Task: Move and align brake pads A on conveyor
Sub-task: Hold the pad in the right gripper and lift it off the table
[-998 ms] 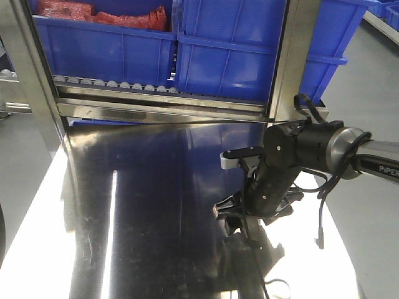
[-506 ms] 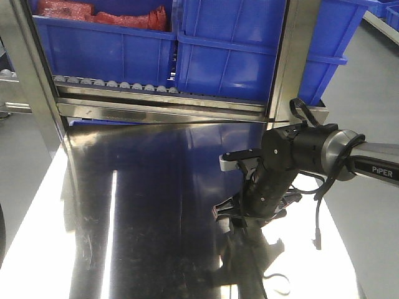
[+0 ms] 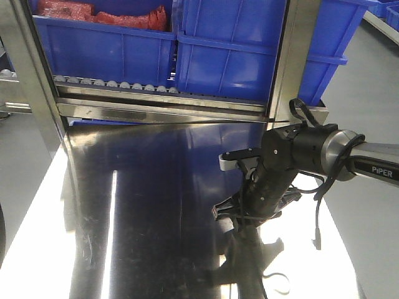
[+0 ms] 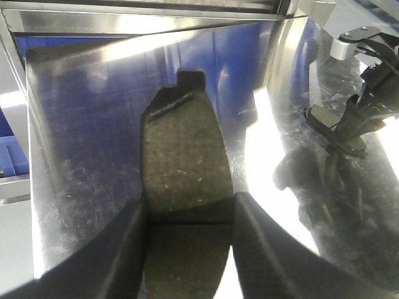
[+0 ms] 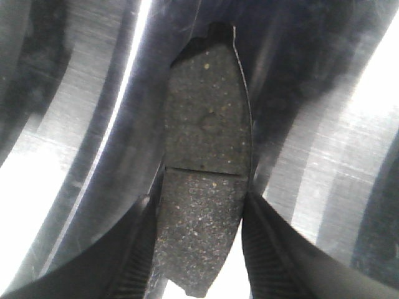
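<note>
One brake pad [image 4: 184, 162] fills the middle of the left wrist view, tab end pointing to the top of the frame. The left gripper [image 4: 187, 212] is clenched on its lower half, a finger on either long edge just by the cross groove. A second brake pad [image 5: 206, 156] sits the same way in the centre of the right wrist view. The right gripper [image 5: 202, 202] is closed on it from the bottom of the frame.

Behind both pads there is mostly the shiny conveyor. In the front view the right arm [image 3: 299, 156] reaches in from the right edge and hangs low over the conveyor, right of centre. Whether its pad touches the belt I cannot tell. Blue bins [image 3: 230, 56] and a roller rail [image 3: 112, 83] run along the top of that view.

The conveyor shows in all of the views, but the other two pads do not. So, as I read it, the job is partway: the left pad is held up, and the right one lies between the gripper's fingers. The left one is still to be set down, and whether the right one is down on the belt yet I cannot tell.
</note>
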Motion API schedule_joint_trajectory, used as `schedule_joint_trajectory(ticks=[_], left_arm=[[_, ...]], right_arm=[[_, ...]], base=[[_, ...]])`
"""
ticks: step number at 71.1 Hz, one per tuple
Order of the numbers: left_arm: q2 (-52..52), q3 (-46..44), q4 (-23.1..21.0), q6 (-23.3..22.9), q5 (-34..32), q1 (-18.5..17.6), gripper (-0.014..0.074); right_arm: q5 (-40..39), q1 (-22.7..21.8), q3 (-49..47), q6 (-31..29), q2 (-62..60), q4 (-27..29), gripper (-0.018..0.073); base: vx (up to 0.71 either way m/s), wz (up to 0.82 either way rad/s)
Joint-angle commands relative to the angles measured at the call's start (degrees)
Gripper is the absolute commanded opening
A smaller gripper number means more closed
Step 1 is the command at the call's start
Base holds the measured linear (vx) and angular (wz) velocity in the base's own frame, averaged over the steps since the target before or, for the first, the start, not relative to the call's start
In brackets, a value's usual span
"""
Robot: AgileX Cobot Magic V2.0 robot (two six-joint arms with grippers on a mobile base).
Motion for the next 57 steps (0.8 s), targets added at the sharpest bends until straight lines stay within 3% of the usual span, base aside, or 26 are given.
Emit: schedule_joint_trajectory(ticks=[1, 42, 57], left_arm=[[0.17, -1.5, -0.09, -0.09, -4.96, -0.4, 0.0217], [0.17, -1.5, -0.09, -0.09, -4.96, -0.4, 0.0217], [0.17, -1.5, -0.09, -0.09, -4.96, -0.4, 0.0217]], right_arm=[[-1.72, -0.23, -1.65, -0.61, -2.48, -0.04, 0.0257], [-2.04, -0.23, -1.65, -0.61, -2.48, 0.16, 0.0258], [-2.66, -0.23, -1.65, -0.66, -2.48, 0.2, 0.0307]], base=[[0.0, 0.0], [0.0, 0.0], [0.0, 0.0]])
